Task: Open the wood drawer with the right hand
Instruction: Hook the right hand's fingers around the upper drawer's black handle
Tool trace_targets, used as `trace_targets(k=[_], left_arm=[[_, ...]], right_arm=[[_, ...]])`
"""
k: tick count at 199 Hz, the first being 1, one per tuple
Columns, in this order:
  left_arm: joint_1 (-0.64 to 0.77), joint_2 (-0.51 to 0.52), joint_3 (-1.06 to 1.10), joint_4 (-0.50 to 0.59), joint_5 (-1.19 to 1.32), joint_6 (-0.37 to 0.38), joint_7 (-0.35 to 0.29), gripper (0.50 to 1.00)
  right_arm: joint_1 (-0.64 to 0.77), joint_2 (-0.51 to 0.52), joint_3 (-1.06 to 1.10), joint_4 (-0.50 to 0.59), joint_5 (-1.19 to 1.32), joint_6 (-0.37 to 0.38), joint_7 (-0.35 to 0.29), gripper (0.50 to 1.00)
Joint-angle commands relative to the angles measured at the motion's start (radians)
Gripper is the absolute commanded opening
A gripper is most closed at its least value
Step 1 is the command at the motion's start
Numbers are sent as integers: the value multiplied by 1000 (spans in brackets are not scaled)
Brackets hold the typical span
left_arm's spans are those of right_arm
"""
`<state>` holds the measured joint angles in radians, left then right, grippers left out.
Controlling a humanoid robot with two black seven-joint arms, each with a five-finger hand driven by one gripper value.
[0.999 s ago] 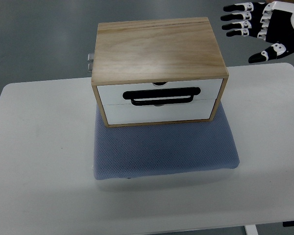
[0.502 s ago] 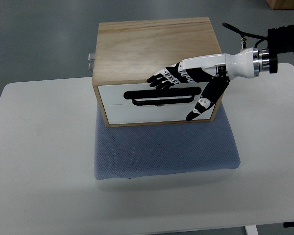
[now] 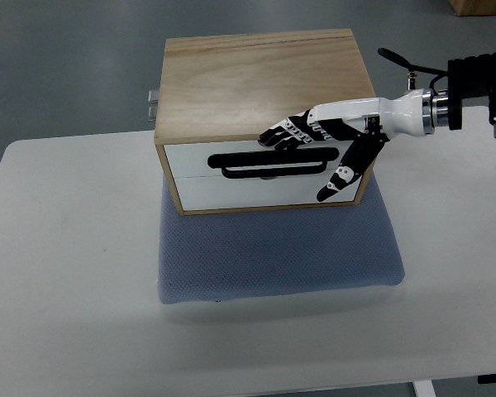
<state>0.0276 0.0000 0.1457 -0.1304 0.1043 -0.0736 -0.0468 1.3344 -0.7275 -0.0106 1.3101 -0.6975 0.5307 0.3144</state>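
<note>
wood drawer [image 3: 264,157], the upper of two white fronts set in a pale wooden box [image 3: 264,78], sits flush with the box's front face, fully pushed in, with a long black handle [image 3: 274,161] running across the seam between it and the lower drawer [image 3: 264,188]. the box stands on the far part of a grey-blue padded mat [image 3: 277,248], which lies on a white table [image 3: 66,273]; a small metal fitting [image 3: 152,103] sticks out from the box's left side. the right hand [image 3: 326,136], white with black joints, reaches in from the right edge on a white forearm that ends in a black and silver wrist section [image 3: 446,103]. its fingers [image 3: 285,132] are extended and slightly spread, lying over the front top edge of the box with their tips just above the handle's upper bar, while the thumb [image 3: 339,178] points down across the right part of the drawer fronts. the fingers are not curled round the handle and grip nothing; whether the fingertips actually touch the drawer face cannot be told from this angle. the near half of the mat lies bare in front of the box.
</note>
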Motion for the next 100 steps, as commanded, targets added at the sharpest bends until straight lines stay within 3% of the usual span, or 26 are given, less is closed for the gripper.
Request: trace_targets(k=[1, 100], left_arm=[[0, 0, 0, 0, 0, 0, 1, 1000], [0, 0, 0, 0, 0, 0, 1, 1000]], right_arm=[[-11, 0, -2, 0, -5, -6, 0, 952], [-44, 43, -11, -46, -39, -31, 0, 952]])
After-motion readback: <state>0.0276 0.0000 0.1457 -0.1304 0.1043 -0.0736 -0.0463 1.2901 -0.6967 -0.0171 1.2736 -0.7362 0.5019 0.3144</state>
